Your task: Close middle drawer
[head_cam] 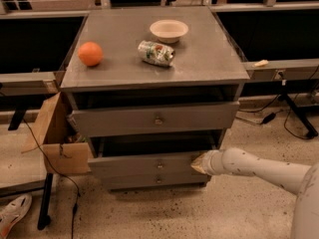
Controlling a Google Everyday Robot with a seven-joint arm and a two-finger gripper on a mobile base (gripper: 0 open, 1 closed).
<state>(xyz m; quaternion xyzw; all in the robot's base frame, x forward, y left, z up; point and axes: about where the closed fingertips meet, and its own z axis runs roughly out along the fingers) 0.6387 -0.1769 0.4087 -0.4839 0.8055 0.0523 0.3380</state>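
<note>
The pincer (199,163) is sitting at the right end of the middle drawer (144,164) front; its arm (259,169) is running off the right edge. Drawer interior is lying in shadow. Label on the can (156,53) is showing too small to read. The shoe (12,214) is being cropped bottom-left.

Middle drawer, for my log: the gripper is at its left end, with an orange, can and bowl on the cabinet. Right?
No: the camera view shows the gripper at the middle drawer's right end. The orange, can and bowl are on the cabinet.
</note>
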